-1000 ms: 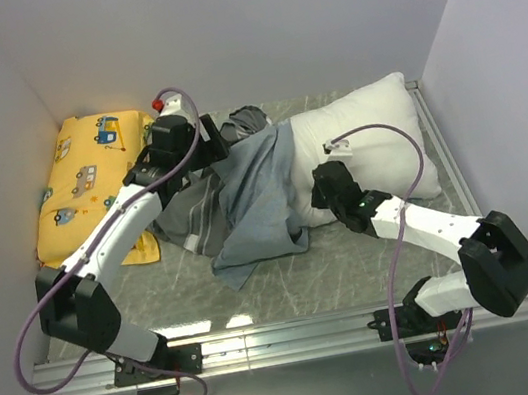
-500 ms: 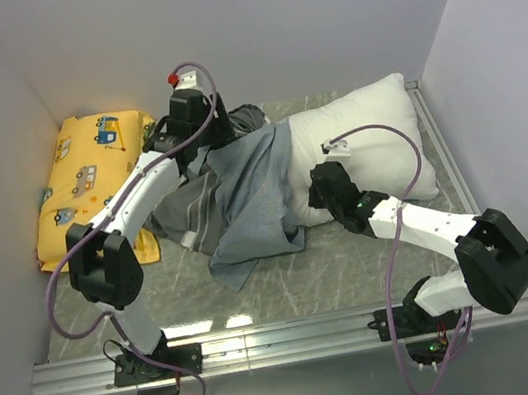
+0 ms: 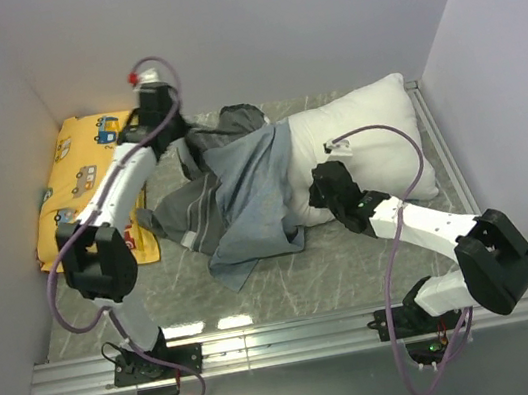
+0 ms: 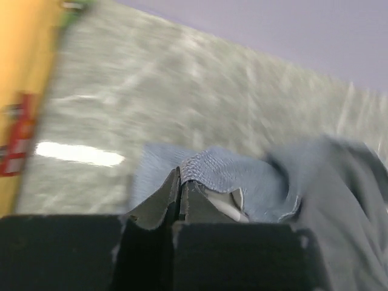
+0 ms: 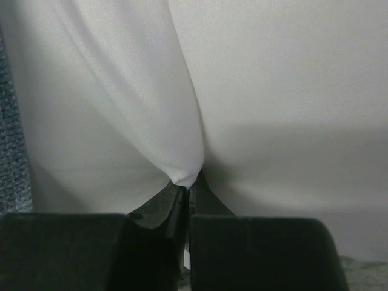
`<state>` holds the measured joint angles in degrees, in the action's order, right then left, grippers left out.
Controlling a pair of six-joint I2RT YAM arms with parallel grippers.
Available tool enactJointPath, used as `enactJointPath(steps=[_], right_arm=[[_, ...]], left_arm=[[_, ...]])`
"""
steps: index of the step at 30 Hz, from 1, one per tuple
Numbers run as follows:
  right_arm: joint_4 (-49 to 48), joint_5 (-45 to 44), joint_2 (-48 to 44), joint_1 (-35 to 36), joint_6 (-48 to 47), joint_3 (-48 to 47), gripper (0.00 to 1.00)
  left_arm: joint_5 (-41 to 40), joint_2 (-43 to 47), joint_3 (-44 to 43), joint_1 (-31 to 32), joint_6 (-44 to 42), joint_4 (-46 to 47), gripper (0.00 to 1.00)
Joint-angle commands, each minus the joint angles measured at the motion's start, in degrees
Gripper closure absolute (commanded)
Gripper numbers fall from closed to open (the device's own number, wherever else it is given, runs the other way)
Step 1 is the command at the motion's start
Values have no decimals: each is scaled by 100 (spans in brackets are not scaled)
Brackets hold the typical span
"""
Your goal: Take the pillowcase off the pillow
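Note:
The pillowcase [image 3: 239, 197], dark grey with a lighter blue-grey inner side, lies bunched over the left end of the white pillow [image 3: 364, 130]. My left gripper [image 3: 182, 135] is at its far left edge, shut on a fold of the blue-grey fabric [image 4: 212, 173], with the fingers [image 4: 159, 200] pressed together on it. My right gripper [image 3: 319, 191] sits at the pillow's near side, shut on a pinch of white pillow cloth [image 5: 188, 173]. The pillow's left part is hidden under the pillowcase.
A yellow cushion [image 3: 88, 176] printed with cartoon vehicles leans in the far left corner, close to my left arm; it also shows as a yellow cushion edge [image 4: 24, 91] in the left wrist view. Walls close the back and both sides. A metal rail [image 3: 287, 335] runs along the near edge.
My left gripper has gone from open to shut on the pillowcase edge and swung left toward the back wall, drawing that edge with it. The right arm has kept still.

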<state>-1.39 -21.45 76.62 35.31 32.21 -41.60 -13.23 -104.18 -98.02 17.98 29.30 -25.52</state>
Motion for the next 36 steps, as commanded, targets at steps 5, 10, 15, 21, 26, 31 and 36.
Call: enactJointPath(steps=[5,10,15,21,26,31,36], right_arm=[[482,1020,-33,-657,286,714,100],[420,1073,-174,-780,348,777,100],[341,1327,-253,-763,374,698,100],[332,1425,-367,-736,471,504,100],[560,1144,-603,-508,410,267,100],[727,1056,-815,-472,304,-48,100],[1017,897,-982,-437,146,-365,100]], left_arm=[[707,1390,940,-2524,1183,485,100],[1085,1330,1013,-2615,1174,530,100],[1860,1295,1171,-1940,615,908,78],[1341,2058,1706,-639,156,1022,22],[228,3164,2670,668,84,716,16],[-819,4325,4112,2014,611,434,13],[-1742,4766,4844,3781,1384,65,11]])
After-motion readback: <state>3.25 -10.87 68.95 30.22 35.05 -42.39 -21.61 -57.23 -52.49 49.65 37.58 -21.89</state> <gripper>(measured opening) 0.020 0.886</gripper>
